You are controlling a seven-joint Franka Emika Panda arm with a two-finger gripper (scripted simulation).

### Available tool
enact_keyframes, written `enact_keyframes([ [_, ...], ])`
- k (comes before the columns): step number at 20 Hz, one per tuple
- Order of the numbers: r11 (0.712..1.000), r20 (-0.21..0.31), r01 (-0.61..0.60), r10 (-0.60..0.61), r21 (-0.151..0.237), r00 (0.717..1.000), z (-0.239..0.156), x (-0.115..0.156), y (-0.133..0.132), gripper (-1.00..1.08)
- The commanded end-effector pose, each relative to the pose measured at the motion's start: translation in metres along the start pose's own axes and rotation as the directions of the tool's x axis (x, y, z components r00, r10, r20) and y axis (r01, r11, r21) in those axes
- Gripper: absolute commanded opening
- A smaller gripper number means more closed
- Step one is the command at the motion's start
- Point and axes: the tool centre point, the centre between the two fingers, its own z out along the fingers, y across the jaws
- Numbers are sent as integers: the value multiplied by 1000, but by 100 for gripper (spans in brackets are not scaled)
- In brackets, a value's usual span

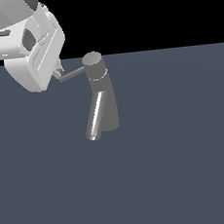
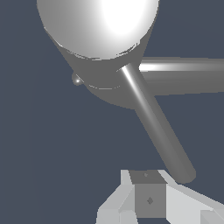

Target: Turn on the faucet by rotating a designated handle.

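**Pincer at the Tip of the Faucet Handle**

As the white robot arm leans in from the exterior view's upper left, its pincer sits right at the free end of the handle, a thin grey rod jutting sideways from the round cap of the faucet. The faucet stands upright on the dark blue-grey surface, a little above the middle of the exterior view, with its tapered body widening toward the base. Its shiny spout tube slants down toward the viewer and ends just above the surface.

In the wrist view, the cap of the faucet fills the upper part of the picture, brightly lit on top, and the handle runs from it diagonally toward the camera. The spout tube stretches off sideways behind it. Two pale fingers of the pincer show clearly, lying just beside the rod's end. Whether they touch the rod cannot be told, nor whether the pincer is wide or narrow, since the arm's bulk hides most of it in the exterior view.
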Motion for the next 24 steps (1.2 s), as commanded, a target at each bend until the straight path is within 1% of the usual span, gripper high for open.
enact_keyframes([
  [1,1000,-18,-19,19,-5,1000,3,18,6,-100],
  [17,1000,-19,-20,20,-11,1000,2,54,56,-100],
  [18,1000,-19,-20,20,-11,1000,2,54,56,-100],
  [19,1000,-7,-10,10,-6,1000,1,43,51,-100],
  [24,1000,-10,-13,12,-7,1000,1,65,54,-100],
])
